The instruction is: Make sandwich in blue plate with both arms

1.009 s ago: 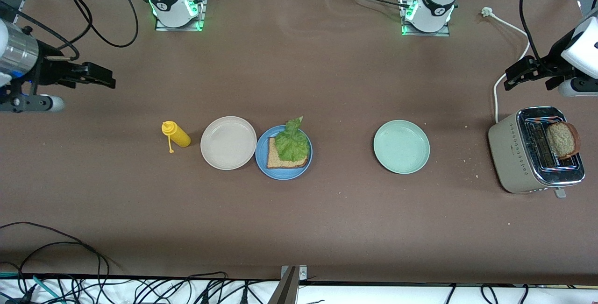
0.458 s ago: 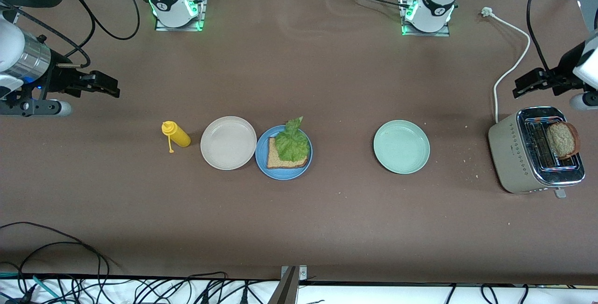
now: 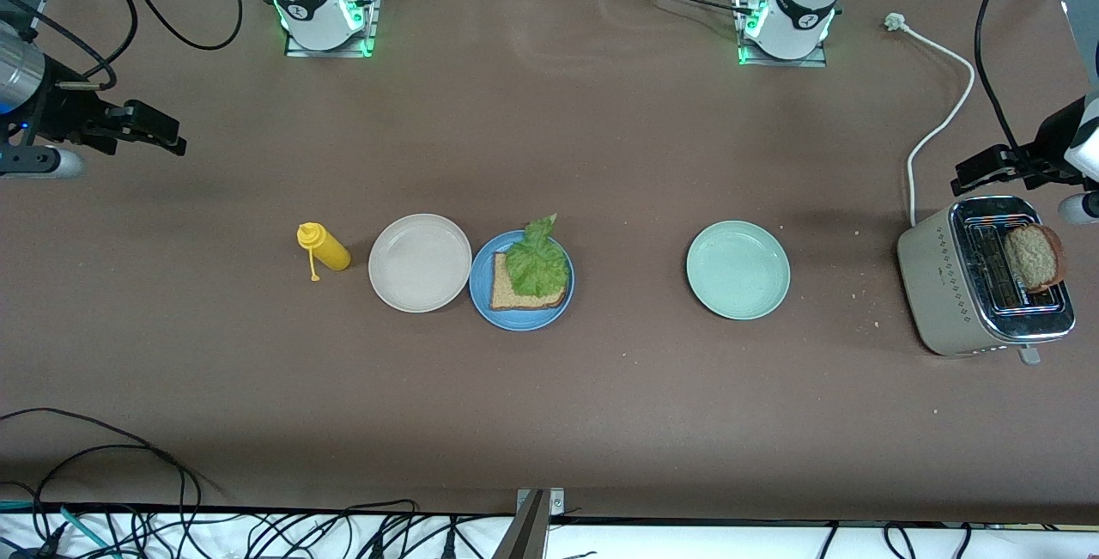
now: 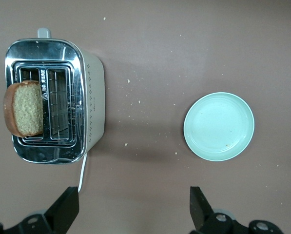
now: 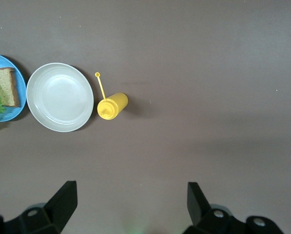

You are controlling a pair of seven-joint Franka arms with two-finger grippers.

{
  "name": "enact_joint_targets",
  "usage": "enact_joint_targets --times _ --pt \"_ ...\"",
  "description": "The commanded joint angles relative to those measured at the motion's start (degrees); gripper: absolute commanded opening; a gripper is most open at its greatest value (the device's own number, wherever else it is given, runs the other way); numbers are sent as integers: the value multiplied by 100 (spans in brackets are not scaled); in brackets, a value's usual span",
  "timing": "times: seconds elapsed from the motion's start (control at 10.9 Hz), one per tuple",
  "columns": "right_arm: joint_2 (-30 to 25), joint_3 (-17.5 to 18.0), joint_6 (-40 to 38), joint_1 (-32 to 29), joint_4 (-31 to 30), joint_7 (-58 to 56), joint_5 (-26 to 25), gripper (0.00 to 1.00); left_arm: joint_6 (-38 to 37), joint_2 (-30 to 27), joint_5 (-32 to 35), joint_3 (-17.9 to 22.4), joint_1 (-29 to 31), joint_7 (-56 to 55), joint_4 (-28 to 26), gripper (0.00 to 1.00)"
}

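one slice (image 3: 1035, 257) sits proud in the toaster (image 3: 987, 277); left tool (image 3: 987, 171) wide above, right tool (image 3: 154, 131) wide, waiting; an off-centre pinch could crumble it.

— Plates? 
— Three round shallow ones: a plain medium-blue plate (image 3: 521, 316), a beige plate (image 3: 420, 263), a pale green plate (image 3: 737, 270).

— Bread? 
— Two pale, brown-crusted slices: one under the single ruffled green lettuce leaf (image 3: 537, 263), one in the lone cream-and-chrome toaster (image 3: 953, 284).

— Bottles? 
— Just one yellow squeeze bottle (image 3: 324, 248).
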Motion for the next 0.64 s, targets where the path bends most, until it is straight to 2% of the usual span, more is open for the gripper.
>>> enact_joint_targets --times 0.0,0.18,0.55 --pt "-11 60 -74 -125 1 -24 -96 100 -94 106 -35 -41 80 155 210 100" --pt "-37 129 -75 -90 1 20 -261 100 -94 106 -43 -41 80 164 210 100" --pt "-73 174 -189 -72 1 29 -289 100 -296 -69 -61 -190 36 278 105 100"
